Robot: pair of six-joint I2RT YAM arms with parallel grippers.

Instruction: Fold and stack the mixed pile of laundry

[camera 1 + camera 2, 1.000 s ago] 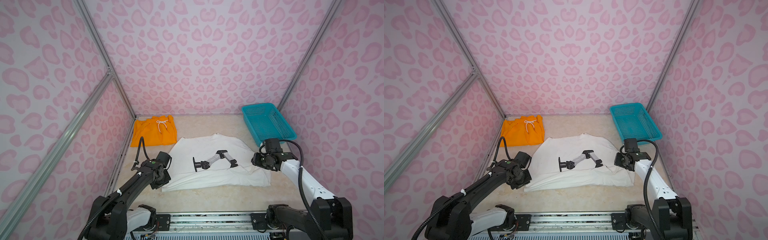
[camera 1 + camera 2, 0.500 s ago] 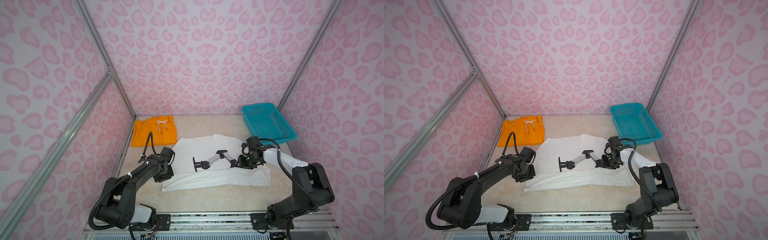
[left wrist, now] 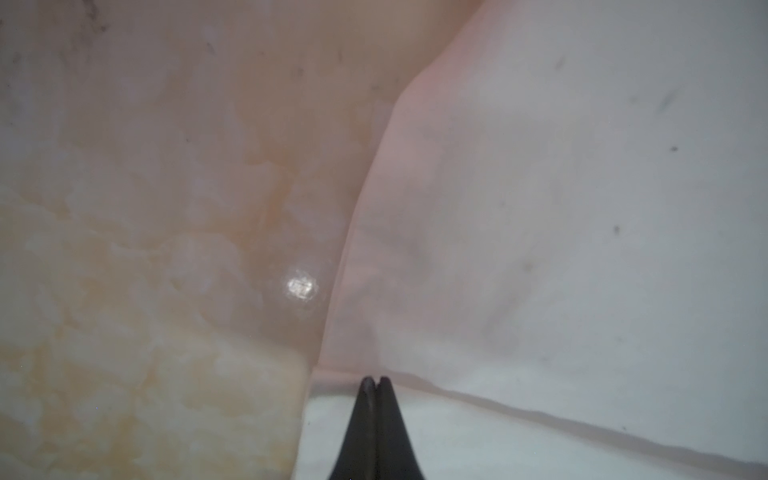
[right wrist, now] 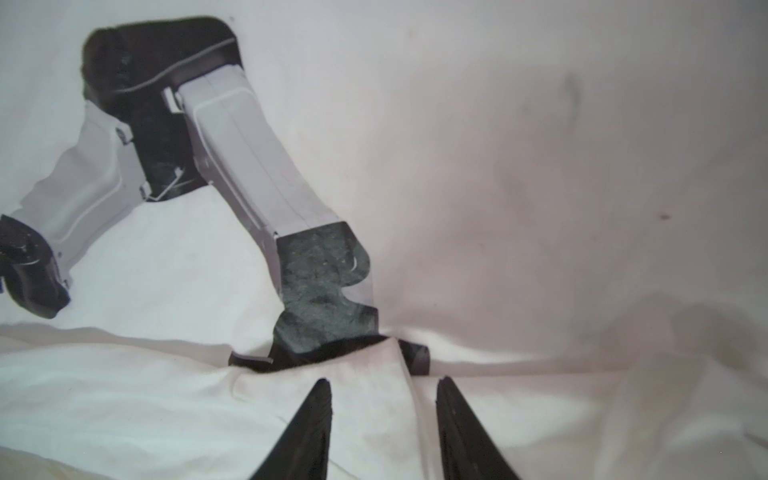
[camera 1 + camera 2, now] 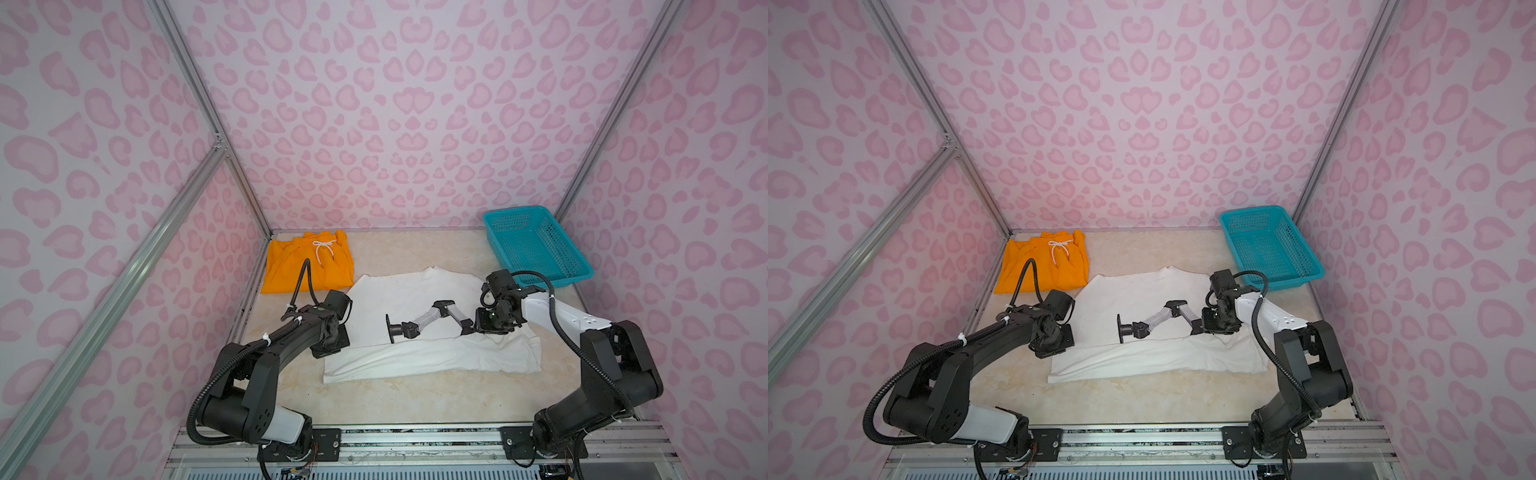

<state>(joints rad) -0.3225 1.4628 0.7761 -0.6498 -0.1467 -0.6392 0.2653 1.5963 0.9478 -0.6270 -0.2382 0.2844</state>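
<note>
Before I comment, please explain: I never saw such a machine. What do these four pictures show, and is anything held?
It is a two-armed robot. Two pictures look down on the whole scene; two come from cameras on the wrists. On the table lie a white T-shirt, orange shorts and a teal basket. The grey arm on the shirt is only a print. The left arm has its jaws shut at the shirt's edge; if they pinch cloth, I cannot tell. The right arm holds its jaws apart over a fold.
</note>
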